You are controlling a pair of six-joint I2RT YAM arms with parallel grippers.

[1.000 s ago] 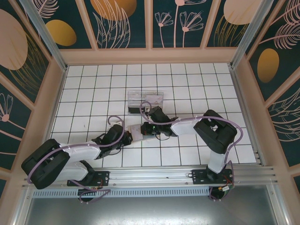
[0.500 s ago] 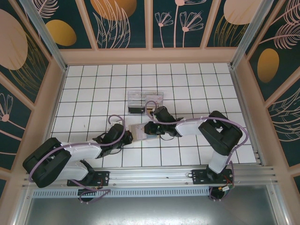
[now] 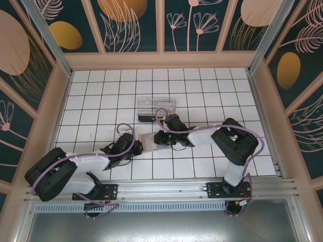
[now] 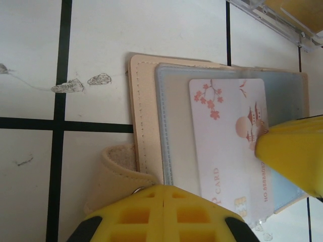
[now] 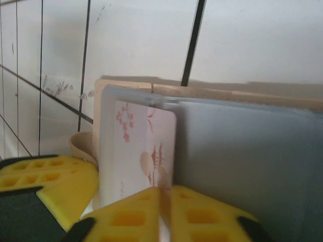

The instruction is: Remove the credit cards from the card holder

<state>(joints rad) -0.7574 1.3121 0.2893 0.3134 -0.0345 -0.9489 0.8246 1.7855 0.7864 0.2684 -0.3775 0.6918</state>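
From high above and behind, steeply down over the whole tiled floor (image 3: 202, 91), the card holder (image 3: 148, 141) small at mid-frame. From the left wrist, straight down and very close onto that holder and its credit card (image 4: 227, 131). From the right wrist, low and slanting across the same card, left of frame.

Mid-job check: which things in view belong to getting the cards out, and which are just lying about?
Part of the job:
- card holder, lying open
- credit card in it
- left gripper, shut on the card holder
- right gripper, shut on the credit card

Lying about:
- clear compartment box
- black block at its near-left corner
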